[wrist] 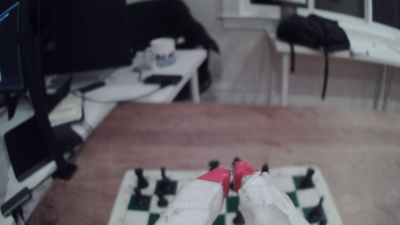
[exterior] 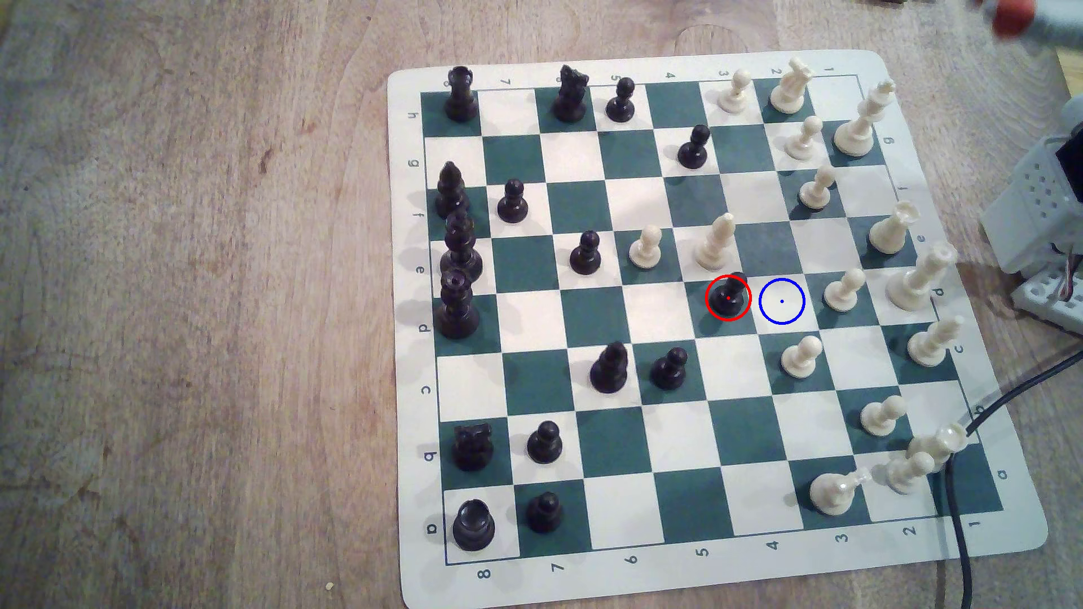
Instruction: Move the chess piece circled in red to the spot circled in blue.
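Exterior view: my claw [exterior: 1011,17], a red blur at the board's far corner, well apart from the chess piece [exterior: 728,297]; the spot [exterior: 782,301] adjoins it, away from the black ranks.

Wrist view: my claw [wrist: 232,173], tips closed on nothing, raised high, on the move.

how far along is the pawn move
Nothing looks done yet: the black pawn stands on its red-ringed green square, and the blue-ringed white square beside it is bare. The gripper is raised above the board, red tips together, holding nothing. Left: reach down, grasp the pawn, set it on that square.
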Tool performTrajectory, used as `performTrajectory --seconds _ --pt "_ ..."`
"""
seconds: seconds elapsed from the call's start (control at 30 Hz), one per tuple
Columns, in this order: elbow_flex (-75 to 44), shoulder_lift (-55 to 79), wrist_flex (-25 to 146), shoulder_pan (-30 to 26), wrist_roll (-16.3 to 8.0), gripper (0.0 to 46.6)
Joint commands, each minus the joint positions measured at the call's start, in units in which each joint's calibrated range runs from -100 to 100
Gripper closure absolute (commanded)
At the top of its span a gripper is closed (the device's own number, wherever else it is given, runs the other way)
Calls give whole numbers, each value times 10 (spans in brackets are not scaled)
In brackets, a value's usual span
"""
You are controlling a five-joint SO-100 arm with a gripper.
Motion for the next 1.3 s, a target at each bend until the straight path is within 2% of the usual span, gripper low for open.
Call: performTrajectory --seconds 0.0,0.13,0.37,0.43,0.5,0.63,0.77,1.03,1.27 --pt "-57 55 124 -30 -11 446" --pt "-47 91 192 -62 -14 462" --pt "-40 240 154 -120 -49 463" --pt "-43 268 141 -128 -57 464" --pt "-59 305 136 -136 -78 464" --pt "-53 367 98 -138 -101 464" --pt "-36 404 78 -149 -115 464" --pt "6 453 -10 -111 -126 460" --pt "3 551 -63 -92 -147 443"
